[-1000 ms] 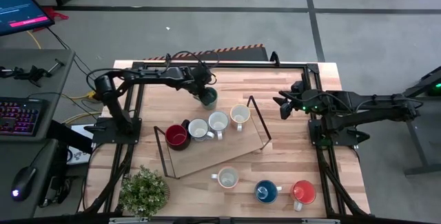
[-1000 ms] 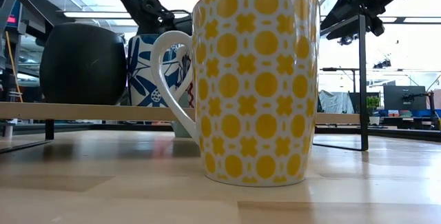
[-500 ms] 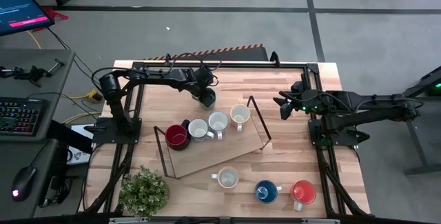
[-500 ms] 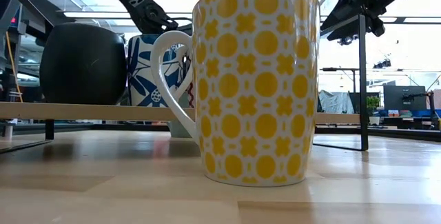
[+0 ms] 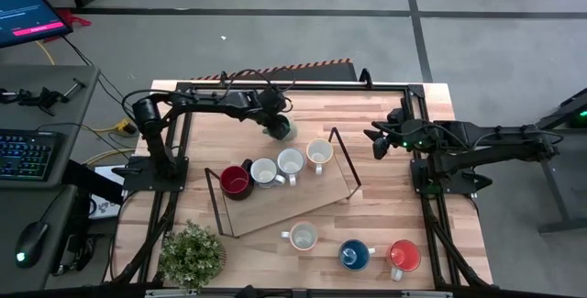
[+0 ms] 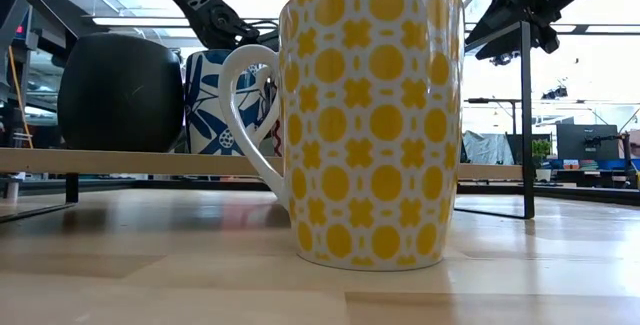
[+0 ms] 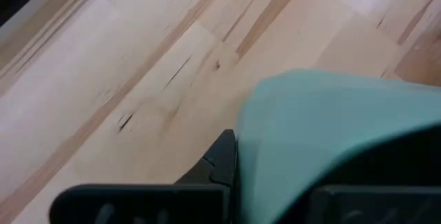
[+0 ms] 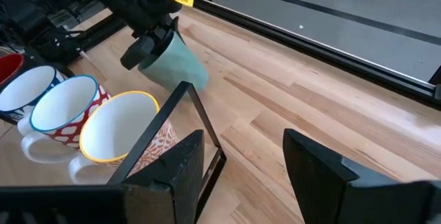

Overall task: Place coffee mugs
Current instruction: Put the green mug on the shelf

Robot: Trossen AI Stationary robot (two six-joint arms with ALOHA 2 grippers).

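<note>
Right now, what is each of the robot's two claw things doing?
Left tool: shut on the teal-green mug, held tilted above the table.
Right tool: open, holding nothing, waiting at the table's right side.

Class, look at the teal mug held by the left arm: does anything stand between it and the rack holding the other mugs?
Nothing visible does. The left gripper holds the teal mug tilted above bare table, just behind the wire rack. Only open wood lies between them. The row of mugs fills much of the rack's back edge, so free room looks limited.
</note>
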